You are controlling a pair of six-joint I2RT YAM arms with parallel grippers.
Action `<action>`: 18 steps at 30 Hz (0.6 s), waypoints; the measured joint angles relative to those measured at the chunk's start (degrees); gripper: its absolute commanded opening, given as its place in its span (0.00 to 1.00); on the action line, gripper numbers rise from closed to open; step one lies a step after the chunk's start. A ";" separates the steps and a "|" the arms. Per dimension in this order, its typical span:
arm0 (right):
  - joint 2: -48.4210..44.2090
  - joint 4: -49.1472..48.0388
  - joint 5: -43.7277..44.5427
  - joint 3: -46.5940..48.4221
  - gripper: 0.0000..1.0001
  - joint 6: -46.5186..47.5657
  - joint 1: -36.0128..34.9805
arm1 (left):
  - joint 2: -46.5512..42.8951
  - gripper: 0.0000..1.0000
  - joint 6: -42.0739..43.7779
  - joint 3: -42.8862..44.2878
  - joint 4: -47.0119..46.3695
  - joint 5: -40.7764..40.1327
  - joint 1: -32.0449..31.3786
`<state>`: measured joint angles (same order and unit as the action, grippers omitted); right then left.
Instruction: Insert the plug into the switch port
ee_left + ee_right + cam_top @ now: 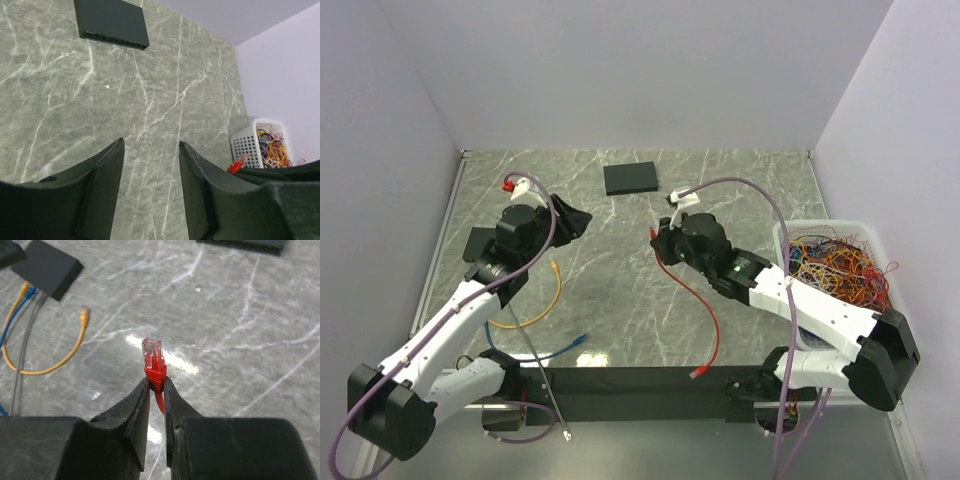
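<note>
Grey-green marbled tabletop (740, 200). Flat black rectangular switch box (631, 178), far centre. Thin red network cable (717, 330), running from right gripper (658, 240) to near edge. Yellow cable (557, 290) and blue cable (565, 348), beside left arm. White mesh basket (820, 222) of tangled coloured wires, right side.

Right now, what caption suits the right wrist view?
Right gripper pinches the red plug by its boot, clear tip forward, over the marble table.
</note>
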<state>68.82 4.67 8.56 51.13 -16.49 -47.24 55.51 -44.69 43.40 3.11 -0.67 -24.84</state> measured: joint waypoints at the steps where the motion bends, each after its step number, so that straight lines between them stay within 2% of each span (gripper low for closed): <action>1: -0.02 0.52 0.02 -0.11 0.00 -0.35 0.63 | 1.05 0.54 0.13 0.85 0.24 -0.24 0.00; 5: 0.07 1.20 -0.98 -0.79 0.00 -1.88 4.17 | 5.25 0.56 0.87 3.56 -0.48 -0.74 0.00; 10: 4.50 1.55 -5.07 -0.04 0.00 -4.44 13.53 | 13.16 0.56 2.40 6.03 -3.15 -1.05 0.00; 14: 13.70 3.63 -6.64 5.31 0.00 -5.77 17.33 | 25.07 0.55 4.17 12.24 -4.57 -0.94 0.31; 18: 27.28 5.40 -9.44 16.65 0.00 -7.08 20.15 | 38.38 0.54 5.64 19.54 -7.19 1.25 2.60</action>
<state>96.09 10.07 -0.89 67.79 -23.57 -27.09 93.89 -39.05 62.94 -4.08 0.58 -22.24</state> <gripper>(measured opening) 0.206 0.545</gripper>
